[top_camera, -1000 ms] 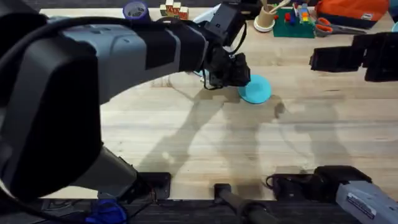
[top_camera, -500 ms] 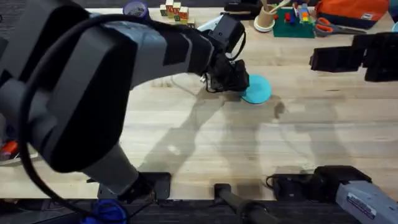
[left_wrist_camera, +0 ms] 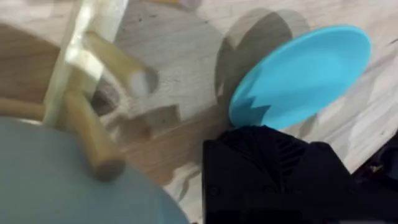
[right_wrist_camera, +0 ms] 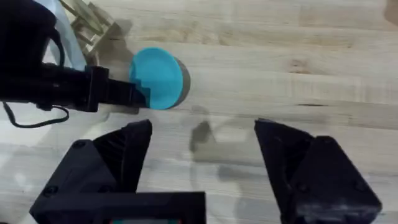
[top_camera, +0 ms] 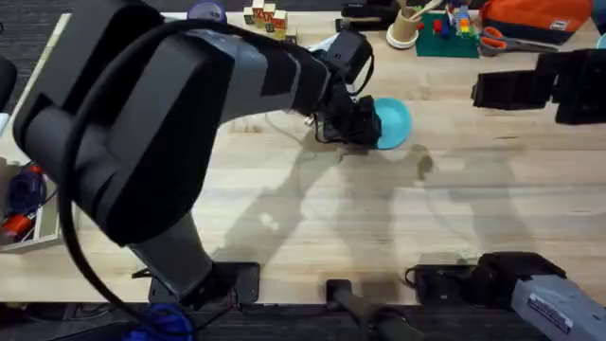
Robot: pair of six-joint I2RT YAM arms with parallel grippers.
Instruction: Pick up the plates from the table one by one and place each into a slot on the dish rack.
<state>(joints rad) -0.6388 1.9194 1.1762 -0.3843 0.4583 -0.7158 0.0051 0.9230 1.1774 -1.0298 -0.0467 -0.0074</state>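
The plate [top_camera: 393, 123] sits tilted above the table [top_camera: 379, 218], far of centre — the left gripper [top_camera: 365, 128] at its left edge, the dish rack [left_wrist_camera: 87, 106] left of both.

Turquoise plate [top_camera: 394, 123] tilted up off the table [top_camera: 379, 218].
Far centre, just right of the wooden dish rack [left_wrist_camera: 87, 93] holding a pale blue plate [left_wrist_camera: 56, 180].

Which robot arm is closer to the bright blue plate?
The left. The left gripper is shut on the turquoise plate, holding it by its edge near the dish rack. The right gripper hangs apart from the plate, jaws open, over bare table.
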